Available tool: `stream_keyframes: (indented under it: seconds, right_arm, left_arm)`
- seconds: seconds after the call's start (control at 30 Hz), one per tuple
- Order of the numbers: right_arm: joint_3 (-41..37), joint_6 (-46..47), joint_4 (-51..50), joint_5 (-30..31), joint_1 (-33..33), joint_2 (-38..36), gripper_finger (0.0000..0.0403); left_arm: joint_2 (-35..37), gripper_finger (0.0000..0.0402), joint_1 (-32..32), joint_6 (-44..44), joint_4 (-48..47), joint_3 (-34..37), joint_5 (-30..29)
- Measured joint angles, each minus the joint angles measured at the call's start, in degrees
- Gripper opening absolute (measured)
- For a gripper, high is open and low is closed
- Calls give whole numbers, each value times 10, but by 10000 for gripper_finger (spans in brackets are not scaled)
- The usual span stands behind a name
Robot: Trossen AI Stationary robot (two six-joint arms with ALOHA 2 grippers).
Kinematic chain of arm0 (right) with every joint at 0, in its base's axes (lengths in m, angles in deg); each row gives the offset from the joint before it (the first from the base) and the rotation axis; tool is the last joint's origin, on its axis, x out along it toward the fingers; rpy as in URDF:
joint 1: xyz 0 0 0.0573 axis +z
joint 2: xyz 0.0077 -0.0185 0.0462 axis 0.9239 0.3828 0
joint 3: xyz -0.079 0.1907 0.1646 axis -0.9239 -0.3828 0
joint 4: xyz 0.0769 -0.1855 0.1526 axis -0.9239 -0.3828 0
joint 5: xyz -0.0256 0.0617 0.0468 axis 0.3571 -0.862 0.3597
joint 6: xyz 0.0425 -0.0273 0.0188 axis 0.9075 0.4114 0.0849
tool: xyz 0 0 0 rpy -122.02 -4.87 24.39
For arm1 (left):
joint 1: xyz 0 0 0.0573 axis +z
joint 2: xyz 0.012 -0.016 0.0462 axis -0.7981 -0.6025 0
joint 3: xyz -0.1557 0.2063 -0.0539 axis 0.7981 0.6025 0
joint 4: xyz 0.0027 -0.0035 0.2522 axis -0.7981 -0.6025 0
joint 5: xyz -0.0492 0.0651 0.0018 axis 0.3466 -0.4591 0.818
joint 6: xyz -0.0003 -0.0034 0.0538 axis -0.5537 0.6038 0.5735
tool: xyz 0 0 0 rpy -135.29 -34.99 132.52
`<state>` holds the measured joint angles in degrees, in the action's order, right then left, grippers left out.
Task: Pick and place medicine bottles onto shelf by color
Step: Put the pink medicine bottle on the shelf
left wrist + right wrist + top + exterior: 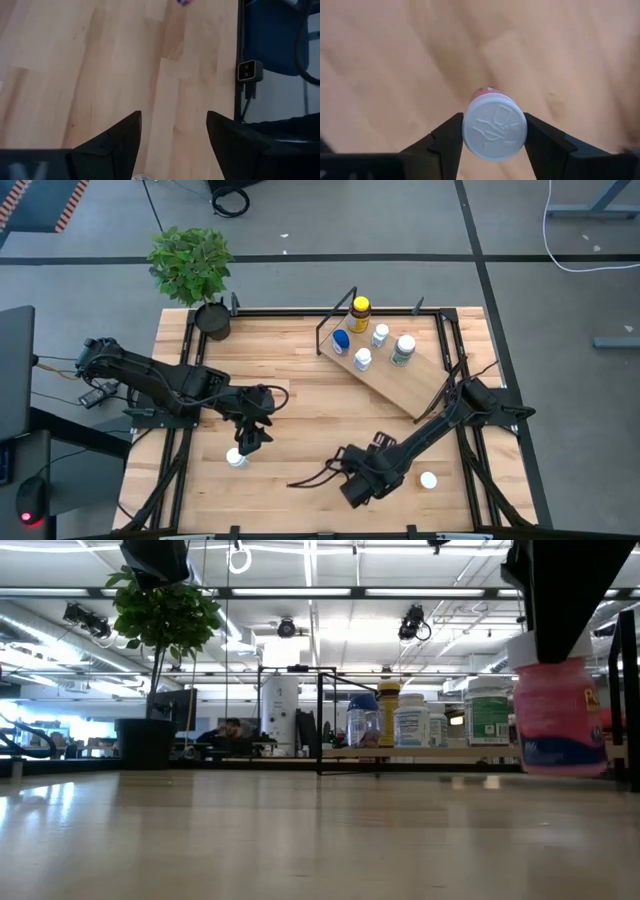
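My right gripper [358, 485] is near the table's front edge, right of the middle, and is shut on a pink medicine bottle [558, 720] with a white cap. Toward the front left, my left gripper [248, 442] stands open with nothing between its fingers, just beyond a white-capped bottle [236, 458] standing on the table. Another white-capped bottle [428, 480] stands at the front right. The light-wood shelf [405, 385] at the back right carries a yellow-capped amber bottle [360, 310], a blue-capped one [342, 342] and three white-capped ones. My right gripper pinches the pink bottle's white cap [470, 135] between its two fingers, one on each side of the cap's rim. The fingers come from above, pointing down. The bottle hangs upright below them, its base clear of the table.
A potted plant [213, 320] stands at the table's far left corner. Black frame rails [455, 350] run along the table's sides. Bare wood lies between the two grippers and the shelf.
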<state>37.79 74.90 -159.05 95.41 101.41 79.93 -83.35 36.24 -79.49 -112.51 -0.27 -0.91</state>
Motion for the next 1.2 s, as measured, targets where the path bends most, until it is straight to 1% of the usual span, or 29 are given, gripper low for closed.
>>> stream_keyframes:
  seconds: [0.13,0.33,0.43,0.6,0.67,0.73,0.83,0.97,1.1,1.2]
  right_arm:
    - [11,21,-46,10,-18,-16,189]
    - [11,31,-50,17,-68,-51,190]
    - [10,31,-61,19,-106,-76,191]
    - [10,35,-124,47,-174,-124,190]
    - [10,31,-142,49,-203,-140,190]
    - [2,26,-142,49,-230,-157,190]
    - [-30,33,-138,44,-265,-185,190]
    - [-88,56,-131,42,-296,-237,190]
    - [-168,83,-74,43,-323,-305,190]
    - [-234,108,-38,38,-339,-342,189]
  left_arm:
    - [0,231,4,19,1,0,-11]
    - [0,231,20,59,2,0,-14]
    - [0,231,34,91,1,0,-15]
    - [0,231,68,148,-3,0,-15]
    - [0,231,84,171,-3,0,-14]
    - [0,231,100,191,-3,0,-15]
    - [0,231,124,216,-3,0,-14]
    - [0,231,149,229,-3,0,-14]
    - [0,231,166,234,-2,0,-10]
    - [0,231,179,234,1,0,-8]
